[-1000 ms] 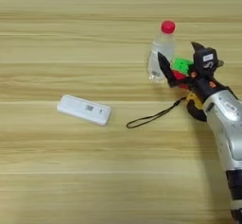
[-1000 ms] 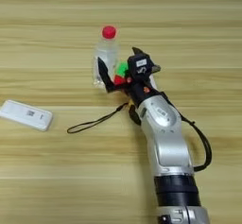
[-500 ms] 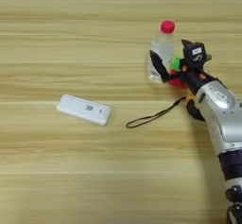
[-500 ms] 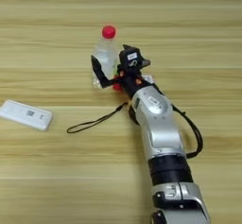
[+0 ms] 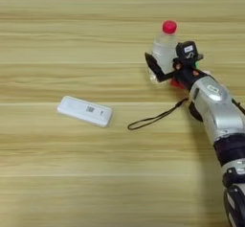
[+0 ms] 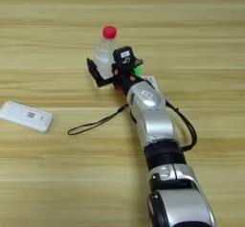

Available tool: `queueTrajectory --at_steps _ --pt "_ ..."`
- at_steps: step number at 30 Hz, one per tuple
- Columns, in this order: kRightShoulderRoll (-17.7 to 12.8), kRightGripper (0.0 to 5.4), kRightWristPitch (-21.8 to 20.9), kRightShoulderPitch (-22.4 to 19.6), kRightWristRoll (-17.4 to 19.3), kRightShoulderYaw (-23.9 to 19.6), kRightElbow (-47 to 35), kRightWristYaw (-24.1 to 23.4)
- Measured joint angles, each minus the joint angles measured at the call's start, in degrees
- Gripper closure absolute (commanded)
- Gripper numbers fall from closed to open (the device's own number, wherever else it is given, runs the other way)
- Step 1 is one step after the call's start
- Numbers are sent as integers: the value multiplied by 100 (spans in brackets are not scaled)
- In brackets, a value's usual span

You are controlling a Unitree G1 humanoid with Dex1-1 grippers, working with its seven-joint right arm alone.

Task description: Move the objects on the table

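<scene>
I have my end effector at the upper right of the frame, fingers apart around the bottle base, nothing clamped. The white device lies left of centre on the desk; nothing looks moved yet.

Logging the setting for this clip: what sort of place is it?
Probably a lab or test bench: a bare wooden table with unrelated props, a clear bottle and a flat white device, and the robot's gripper.
</scene>
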Motion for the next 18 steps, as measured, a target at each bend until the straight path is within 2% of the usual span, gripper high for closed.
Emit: queueTrajectory --at_steps 10,18 --pt "14 3 -374 -381 2 -33 885 51" --pt "18 90 -537 -410 6 -84 1083 57"
